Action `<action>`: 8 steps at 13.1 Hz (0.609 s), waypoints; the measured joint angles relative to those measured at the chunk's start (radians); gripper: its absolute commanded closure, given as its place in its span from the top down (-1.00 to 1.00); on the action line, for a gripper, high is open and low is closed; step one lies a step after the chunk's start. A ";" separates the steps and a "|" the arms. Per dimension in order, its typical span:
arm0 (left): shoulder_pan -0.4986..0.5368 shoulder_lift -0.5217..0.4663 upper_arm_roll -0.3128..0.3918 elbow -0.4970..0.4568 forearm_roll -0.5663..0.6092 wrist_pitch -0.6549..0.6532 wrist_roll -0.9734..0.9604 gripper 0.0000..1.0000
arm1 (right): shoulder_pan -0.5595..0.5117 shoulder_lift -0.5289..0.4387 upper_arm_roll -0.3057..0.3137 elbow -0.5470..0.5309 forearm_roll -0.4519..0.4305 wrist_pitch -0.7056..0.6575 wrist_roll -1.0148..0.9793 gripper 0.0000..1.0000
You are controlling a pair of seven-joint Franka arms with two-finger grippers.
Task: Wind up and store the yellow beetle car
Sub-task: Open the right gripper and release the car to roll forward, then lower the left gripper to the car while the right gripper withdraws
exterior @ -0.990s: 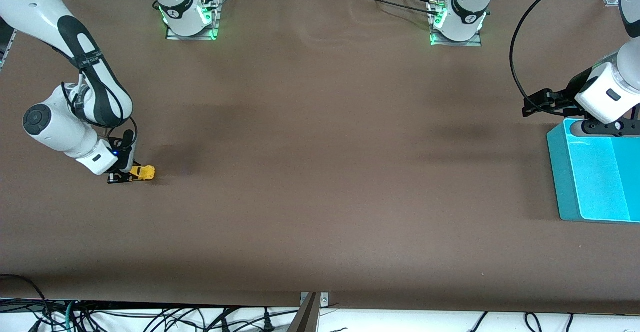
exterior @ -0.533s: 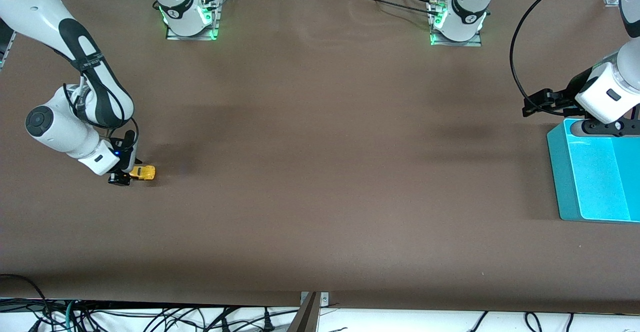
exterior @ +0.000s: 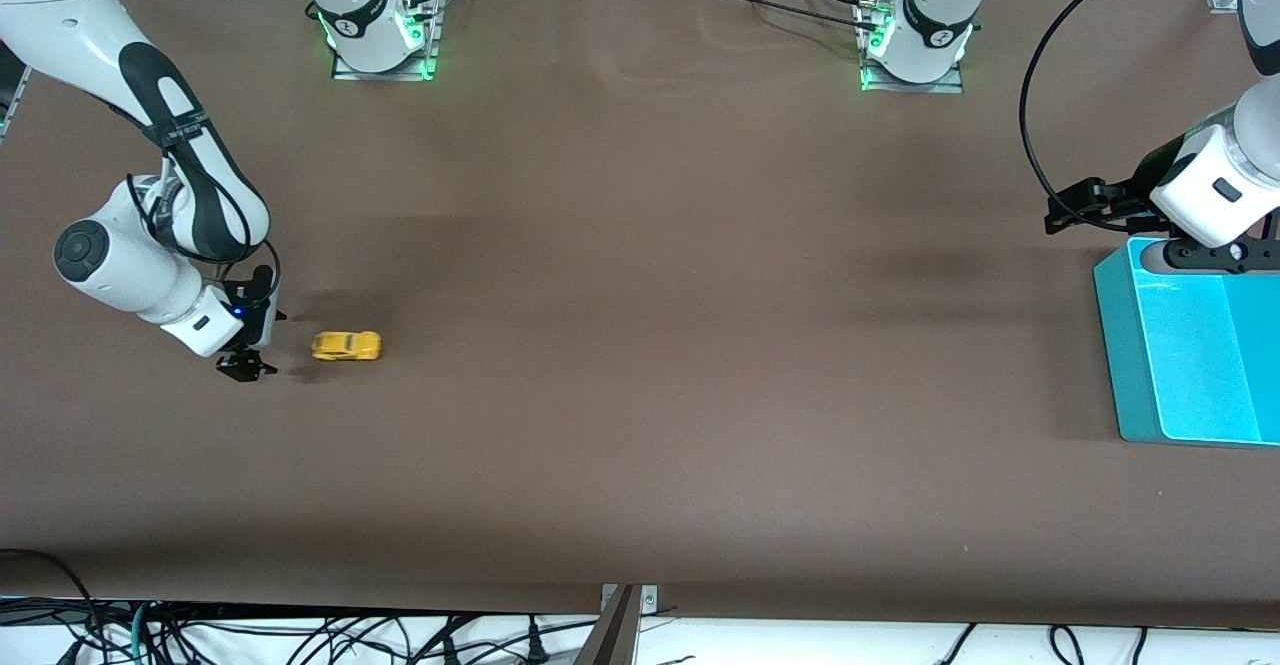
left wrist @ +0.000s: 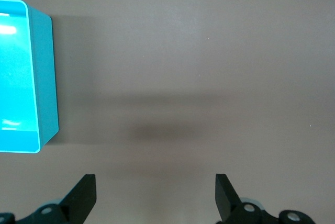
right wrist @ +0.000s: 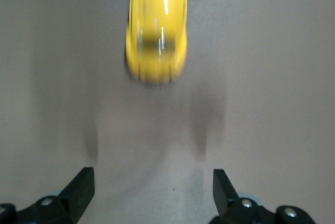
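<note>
The right gripper [exterior: 246, 369] sits low over the table [exterior: 640, 395] with fingers spread wide and empty — the yellow beetle car [exterior: 346, 346] stands free on the table just beside it, toward the left arm's end — while the waiting left gripper [exterior: 1075, 213] hangs wide open beside the teal bin [exterior: 1120, 345].

The yellow beetle car [exterior: 346, 346], just off the right gripper's [exterior: 247, 366] black fingertips, was bright yellow. The table [exterior: 640, 345] was plain brown. The bin [exterior: 1125, 365] under the left gripper [exterior: 1075, 213] was turquoise.
</note>
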 measured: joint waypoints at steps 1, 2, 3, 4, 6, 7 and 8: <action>0.000 0.000 0.000 0.000 0.000 0.000 0.000 1.00 | 0.000 0.000 0.000 0.007 0.000 -0.005 0.000 1.00; 0.000 0.000 0.000 0.000 0.000 0.000 0.000 1.00 | 0.000 0.000 0.000 0.012 0.000 -0.008 0.000 1.00; 0.000 0.000 0.000 0.000 0.000 0.000 0.000 1.00 | 0.000 0.000 0.000 0.014 0.000 -0.008 0.000 1.00; 0.000 0.000 0.000 0.000 0.000 0.000 0.000 1.00 | 0.000 0.000 0.001 0.017 0.000 -0.008 0.000 1.00; 0.000 0.001 0.000 0.000 0.000 0.000 0.000 1.00 | 0.000 -0.001 0.001 0.022 0.000 -0.008 0.000 1.00; -0.001 0.001 -0.001 0.000 0.000 0.000 0.000 1.00 | 0.000 -0.002 0.002 0.024 0.000 -0.008 0.000 1.00; -0.001 0.004 -0.001 -0.001 0.000 0.000 0.006 1.00 | 0.000 -0.002 0.002 0.025 0.000 -0.008 0.000 1.00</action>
